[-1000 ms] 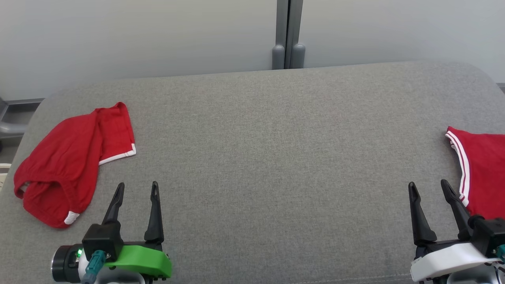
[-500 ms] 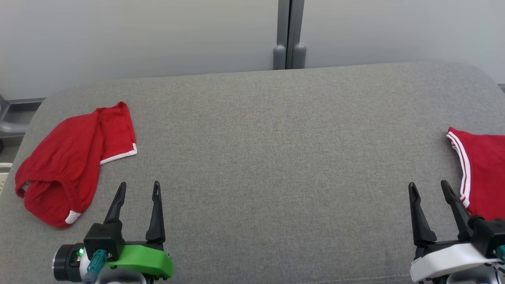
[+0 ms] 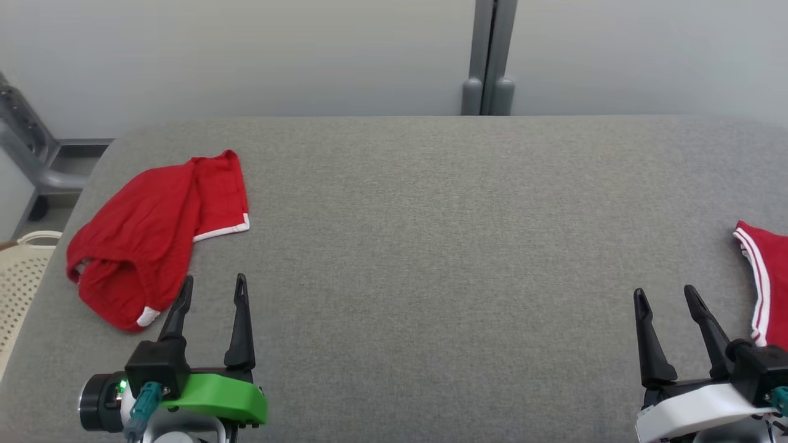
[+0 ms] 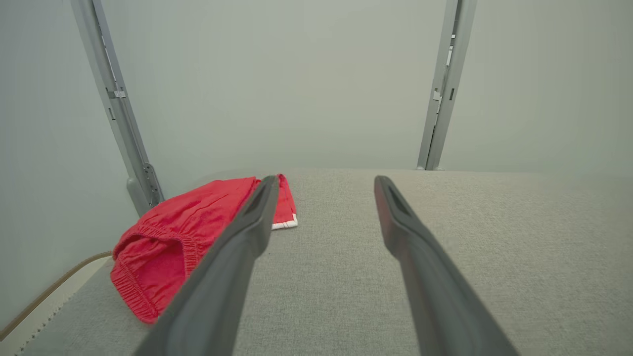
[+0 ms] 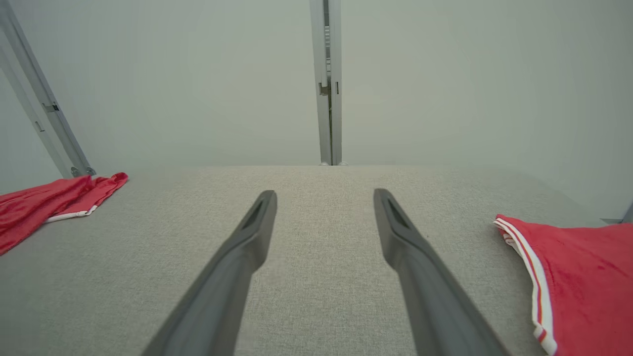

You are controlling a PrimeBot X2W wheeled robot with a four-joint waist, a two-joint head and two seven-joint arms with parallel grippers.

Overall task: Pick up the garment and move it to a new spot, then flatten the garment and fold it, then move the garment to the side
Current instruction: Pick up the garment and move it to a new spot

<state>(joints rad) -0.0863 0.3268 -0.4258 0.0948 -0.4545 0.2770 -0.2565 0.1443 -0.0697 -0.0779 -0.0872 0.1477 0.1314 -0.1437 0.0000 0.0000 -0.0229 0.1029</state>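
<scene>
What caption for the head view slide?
Left hand and right hand open and empty over the grey table; crumpled red shorts at left, second red garment at right edge.

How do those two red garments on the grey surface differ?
The left garment lies bunched, its elastic waistband gaping; the right garment looks flatter and runs off the picture's edge. The left garment's hem has one white band; the right garment's has two white stripes. Both are red, on the grey surface.

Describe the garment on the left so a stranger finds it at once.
On the grey table, look to its left end. The red shorts lie crumpled there, with single white hem bands; the right garment has twin stripes.
</scene>
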